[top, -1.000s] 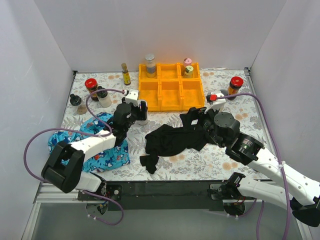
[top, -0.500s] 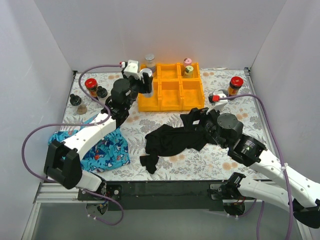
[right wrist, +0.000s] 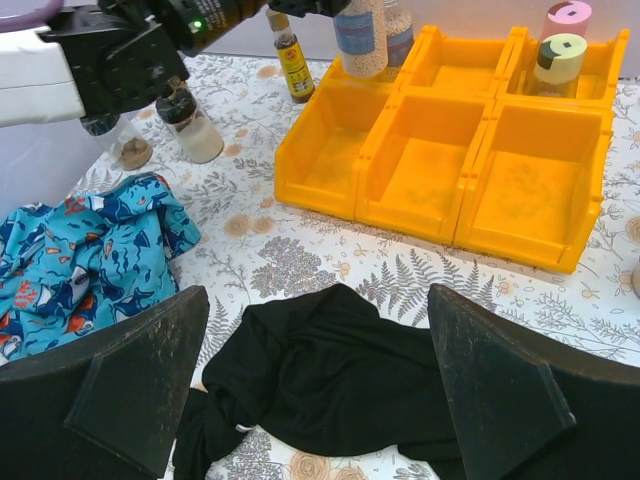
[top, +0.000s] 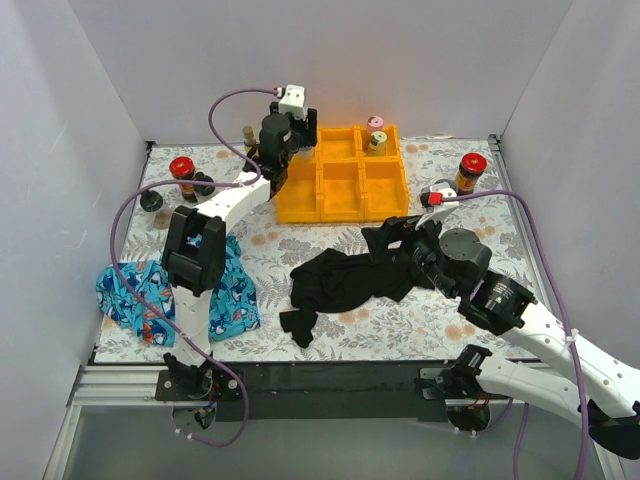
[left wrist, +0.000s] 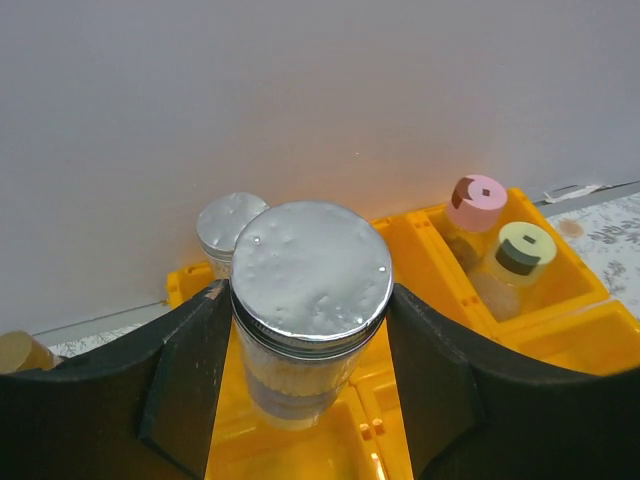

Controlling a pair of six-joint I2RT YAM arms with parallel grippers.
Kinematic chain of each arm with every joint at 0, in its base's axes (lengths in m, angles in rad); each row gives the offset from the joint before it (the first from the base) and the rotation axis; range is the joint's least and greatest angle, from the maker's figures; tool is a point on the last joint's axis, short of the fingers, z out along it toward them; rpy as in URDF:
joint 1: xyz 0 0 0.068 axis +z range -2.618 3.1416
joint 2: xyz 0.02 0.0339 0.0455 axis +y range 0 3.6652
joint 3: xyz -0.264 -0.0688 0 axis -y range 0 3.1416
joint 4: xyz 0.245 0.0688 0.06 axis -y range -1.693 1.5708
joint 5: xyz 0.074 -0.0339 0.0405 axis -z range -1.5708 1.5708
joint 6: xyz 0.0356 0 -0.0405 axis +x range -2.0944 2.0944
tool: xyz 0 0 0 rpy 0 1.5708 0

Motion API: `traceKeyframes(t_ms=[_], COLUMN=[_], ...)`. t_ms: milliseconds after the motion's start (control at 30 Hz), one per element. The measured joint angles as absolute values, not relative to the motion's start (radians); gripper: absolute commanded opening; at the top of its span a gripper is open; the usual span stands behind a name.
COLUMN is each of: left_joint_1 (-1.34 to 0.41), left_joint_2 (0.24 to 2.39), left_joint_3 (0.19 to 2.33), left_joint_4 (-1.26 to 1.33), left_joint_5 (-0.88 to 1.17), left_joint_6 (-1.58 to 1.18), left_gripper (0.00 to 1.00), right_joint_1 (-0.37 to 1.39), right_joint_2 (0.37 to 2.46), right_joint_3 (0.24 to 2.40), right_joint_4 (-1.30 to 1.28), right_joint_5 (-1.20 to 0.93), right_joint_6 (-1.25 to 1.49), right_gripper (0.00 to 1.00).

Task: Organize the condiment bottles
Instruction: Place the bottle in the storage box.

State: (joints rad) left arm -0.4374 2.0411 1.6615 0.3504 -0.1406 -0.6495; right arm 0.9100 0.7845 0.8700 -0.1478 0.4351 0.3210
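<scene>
My left gripper [left wrist: 310,305] is shut on a silver-lidded clear jar [left wrist: 310,265], holding it above the back-left compartment of the orange tray [top: 338,208]. In the right wrist view that jar [right wrist: 362,35] hangs over the tray's [right wrist: 420,215] far left corner. A second silver-lidded jar [left wrist: 229,226] stands in that compartment. A pink-lidded jar [top: 375,123] and a yellow-lidded one [top: 378,141] sit in the back-right compartment. On the table stand a slim amber bottle [top: 249,137], red-lidded jars [top: 182,169] [top: 471,167] and black-capped bottles [top: 203,186] [top: 151,201]. My right gripper [right wrist: 315,305] is open above a black cloth [top: 345,278].
A blue patterned cloth [top: 225,300] lies at the front left, beside the left arm's base. The black cloth spreads across the middle of the floral tablecloth. White walls close in the back and both sides.
The left arm has lifted the silver-lidded jar from the table in front of the tray and carried it back over the tray's back-left compartment. The right arm has barely moved.
</scene>
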Motion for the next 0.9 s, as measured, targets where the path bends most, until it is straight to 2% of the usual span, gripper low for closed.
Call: traceKeyframes(t_ms=[133,900], left_joint_1=[-0.418,-0.355], left_joint_2=[2.127,2.304], left_joint_3=[1.726,1.74], left_joint_4=[0.364,0.606], left_joint_5=[-0.133,-0.049], left_joint_6=[-0.645,-0.696], left_gripper=[0.0,0.0], right_joint_1=[0.91,0.91], right_joint_2=[0.785,0.862], right_joint_3=[0.87,0.885], right_joint_4=[-0.146,-0.125], right_joint_5=[0.435,0.416], right_joint_6=[0.311,0.31], right_gripper=[0.99,0.99])
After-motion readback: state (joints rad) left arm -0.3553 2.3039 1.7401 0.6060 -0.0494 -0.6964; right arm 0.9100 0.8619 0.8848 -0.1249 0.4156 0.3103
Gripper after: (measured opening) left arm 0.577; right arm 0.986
